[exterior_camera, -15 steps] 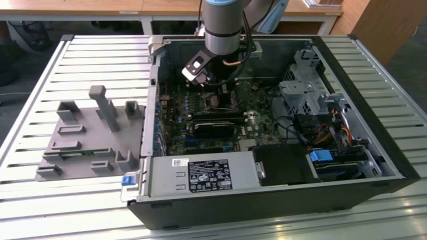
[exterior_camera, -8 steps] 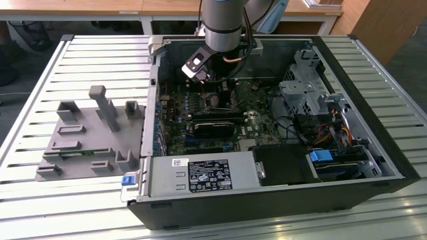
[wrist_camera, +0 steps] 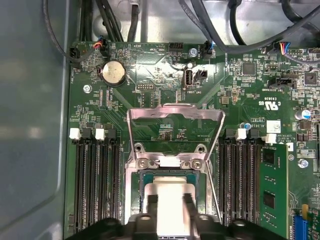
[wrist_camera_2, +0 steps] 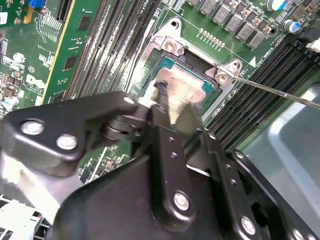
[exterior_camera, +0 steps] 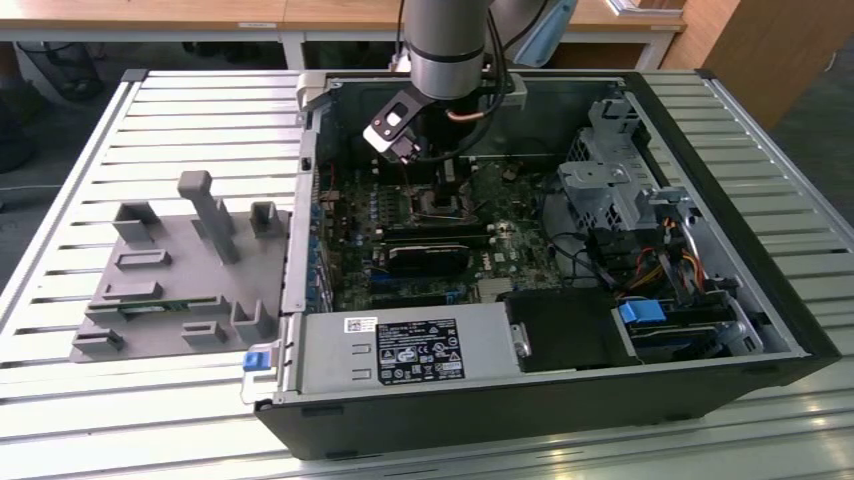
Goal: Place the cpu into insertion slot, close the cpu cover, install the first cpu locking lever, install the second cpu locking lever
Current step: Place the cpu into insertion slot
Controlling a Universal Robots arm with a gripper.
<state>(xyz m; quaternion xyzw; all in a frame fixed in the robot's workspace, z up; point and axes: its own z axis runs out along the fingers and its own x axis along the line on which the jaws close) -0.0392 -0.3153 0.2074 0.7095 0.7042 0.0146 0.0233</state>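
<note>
Gripper (wrist_camera_2: 175,104), black housing nearest the lens in the second wrist view: mine, hanging inside the open computer case (exterior_camera: 534,420) above the motherboard (wrist_camera: 150,85).

Fingers (wrist_camera: 151,204): two, both over the top of the cpu (wrist_camera: 170,192), inside its edges. As far as I can judge they are still partly open and not gripping it.

Cpu: silver-tan top facing up, not held by my fingers. It sits over the insertion slot (wrist_camera: 148,175) and within its outline. I cannot tell whether it is fully seated or a little above the contacts.

Cpu cover (wrist_camera: 175,114): silver frame with its window, swung up and standing open on its hinge at the far side of the slot from my fingers. It is not touching the cpu.

Locking lever (wrist_camera_2: 280,93): thin metal rod running out beside one corner of the slot, released and not latched over the cover. I cannot make out the second lever with any certainty.

Status, by my reckoning:
- Placement of the cpu is in hand and near its end.
- Closing the cover is not done.
- Neither lever is installed.
</note>
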